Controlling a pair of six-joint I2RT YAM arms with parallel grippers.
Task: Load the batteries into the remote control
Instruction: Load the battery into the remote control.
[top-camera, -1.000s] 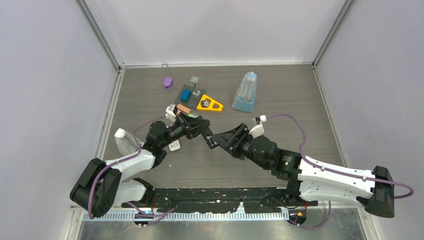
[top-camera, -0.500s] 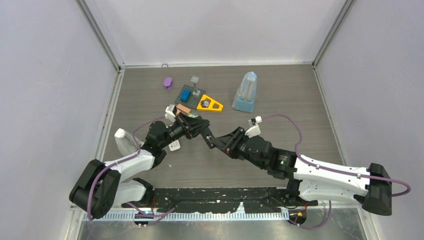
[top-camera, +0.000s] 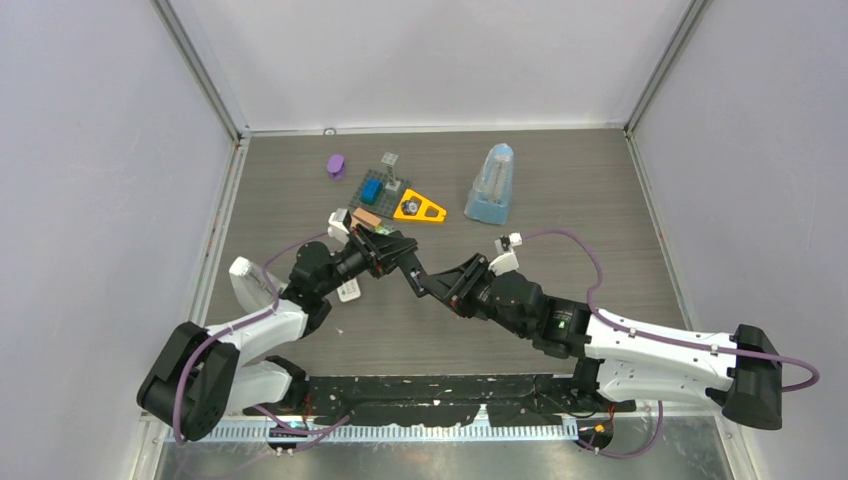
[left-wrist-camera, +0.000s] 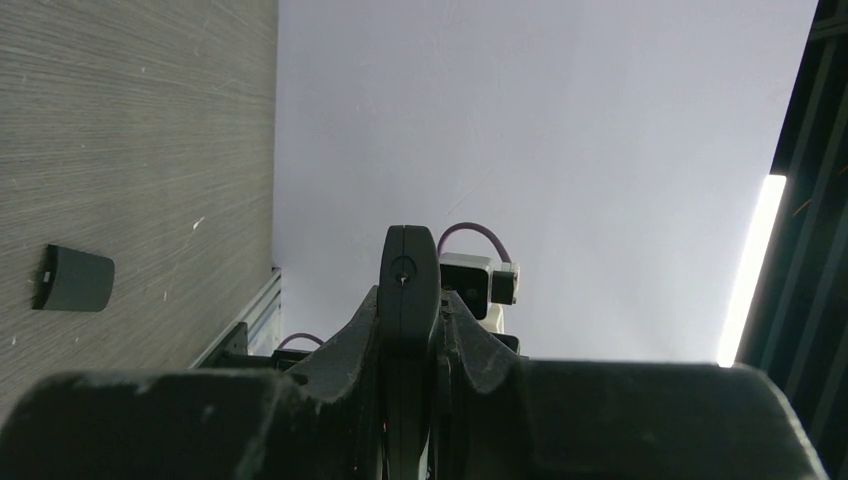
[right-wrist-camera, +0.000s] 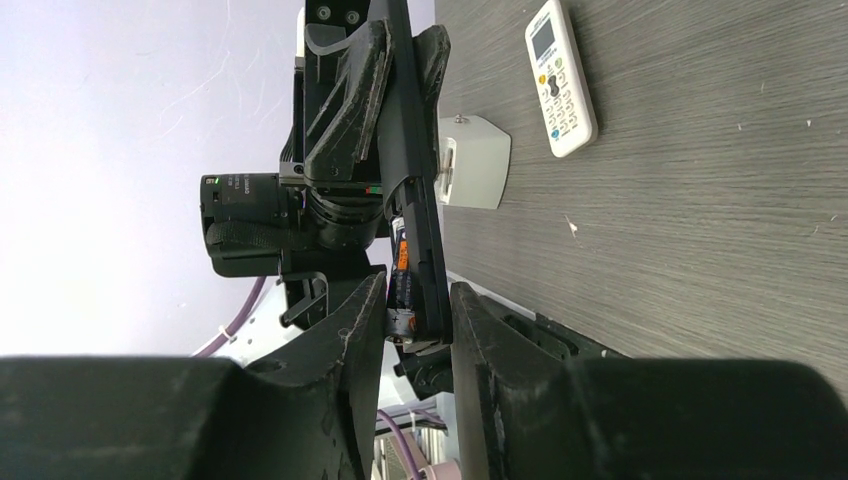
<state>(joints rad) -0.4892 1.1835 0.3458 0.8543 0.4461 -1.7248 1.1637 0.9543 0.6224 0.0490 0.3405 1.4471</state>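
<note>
My left gripper (top-camera: 398, 254) is shut on a flat black strip (top-camera: 411, 271) and holds it edge-on above the table; the strip also shows in the left wrist view (left-wrist-camera: 410, 285). In the right wrist view the strip (right-wrist-camera: 414, 170) has an open bay with a dark, orange-wrapped battery (right-wrist-camera: 402, 268) lying in it. My right gripper (right-wrist-camera: 420, 305) is closed around the strip's free end, one finger against the battery and the other against the strip's back. The white remote control (right-wrist-camera: 561, 78) lies face up on the table, partly under the left arm (top-camera: 349, 291). Other batteries are hidden.
A small dark grey cover (left-wrist-camera: 75, 278) lies on the table. At the back stand a purple piece (top-camera: 336, 165), a grey board with a blue block (top-camera: 378, 186), an orange triangle (top-camera: 420, 208) and a blue-based clear container (top-camera: 491, 185).
My right gripper has moved left onto the free end of the black strip. The left gripper has stayed almost still.
</note>
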